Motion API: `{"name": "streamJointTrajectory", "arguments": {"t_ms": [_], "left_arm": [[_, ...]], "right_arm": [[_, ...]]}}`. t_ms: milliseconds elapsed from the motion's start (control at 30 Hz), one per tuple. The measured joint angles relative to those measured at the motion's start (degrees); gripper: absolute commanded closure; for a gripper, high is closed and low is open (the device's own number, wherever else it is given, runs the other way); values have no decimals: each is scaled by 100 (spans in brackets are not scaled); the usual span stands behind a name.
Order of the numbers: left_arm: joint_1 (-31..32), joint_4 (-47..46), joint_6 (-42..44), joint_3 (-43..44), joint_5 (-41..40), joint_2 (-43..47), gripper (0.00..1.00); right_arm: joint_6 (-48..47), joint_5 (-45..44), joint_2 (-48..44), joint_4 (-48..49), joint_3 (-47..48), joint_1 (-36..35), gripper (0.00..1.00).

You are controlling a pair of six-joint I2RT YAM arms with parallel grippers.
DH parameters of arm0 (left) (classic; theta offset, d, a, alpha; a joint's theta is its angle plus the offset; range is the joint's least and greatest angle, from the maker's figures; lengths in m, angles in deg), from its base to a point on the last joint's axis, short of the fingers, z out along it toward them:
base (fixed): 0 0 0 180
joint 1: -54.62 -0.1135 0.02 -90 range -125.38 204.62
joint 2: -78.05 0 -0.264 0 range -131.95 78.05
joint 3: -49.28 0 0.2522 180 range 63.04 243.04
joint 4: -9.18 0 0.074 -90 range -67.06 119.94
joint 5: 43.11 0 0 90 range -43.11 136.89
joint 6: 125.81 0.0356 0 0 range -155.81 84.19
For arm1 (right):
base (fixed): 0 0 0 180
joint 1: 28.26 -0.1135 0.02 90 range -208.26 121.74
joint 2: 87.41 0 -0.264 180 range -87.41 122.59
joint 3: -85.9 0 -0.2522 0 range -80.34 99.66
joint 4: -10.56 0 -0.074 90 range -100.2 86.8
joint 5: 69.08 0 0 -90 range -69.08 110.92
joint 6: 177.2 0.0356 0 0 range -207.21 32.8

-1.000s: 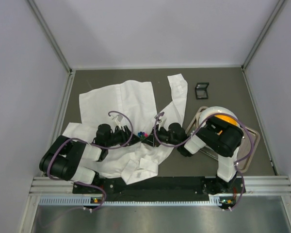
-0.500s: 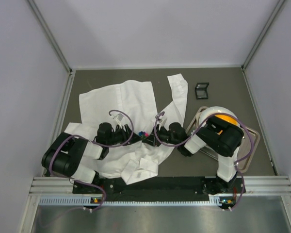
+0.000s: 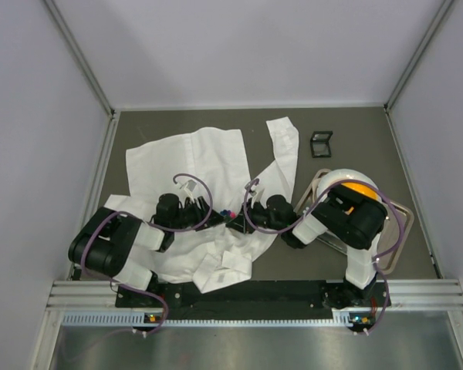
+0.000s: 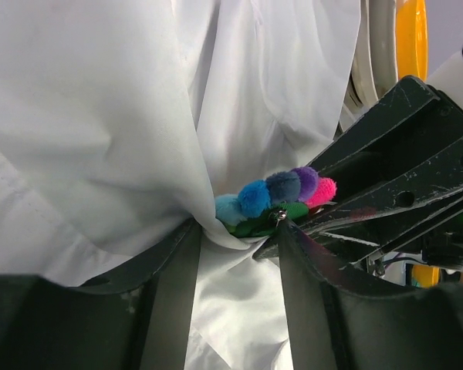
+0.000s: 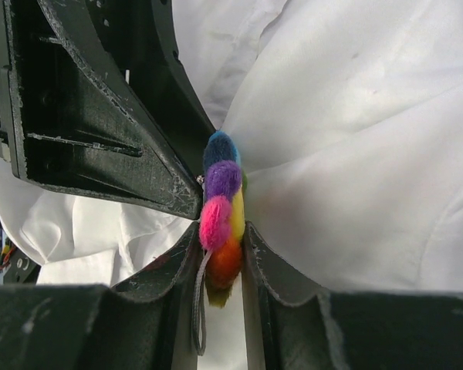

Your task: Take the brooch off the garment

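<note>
The garment (image 3: 193, 158), a white shirt, lies spread over the middle of the table. The brooch (image 3: 228, 213), a small many-coloured pom-pom flower, sits on it between my two grippers. My right gripper (image 3: 236, 219) is shut on the brooch (image 5: 224, 223), its fingers (image 5: 266, 266) pinching the pink, yellow and orange petals edge-on. My left gripper (image 3: 214, 212) faces it from the left. Its fingers (image 4: 174, 277) stand open around a bunched fold of the garment (image 4: 100, 116) right behind the brooch (image 4: 274, 194). The fabric is drawn taut towards the pin.
A small black box (image 3: 321, 143) lies at the back right. A white and orange round object (image 3: 346, 182) rests on a metal tray (image 3: 402, 213) under the right arm. Grey walls close the table on three sides.
Both grippers and the brooch between them have barely moved. The right gripper's hold looks unchanged.
</note>
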Motion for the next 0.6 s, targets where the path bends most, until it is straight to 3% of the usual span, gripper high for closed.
{"name": "streamJointTrajectory", "arguments": {"t_ms": [333, 600], "left_arm": [[0, 0, -37, 31, 11, -50, 71], [0, 0, -37, 31, 22, -42, 44]], "right_arm": [[-17, -79, 0, -70, 0, -15, 100], [-2, 7, 0, 2, 0, -26, 100]]}}
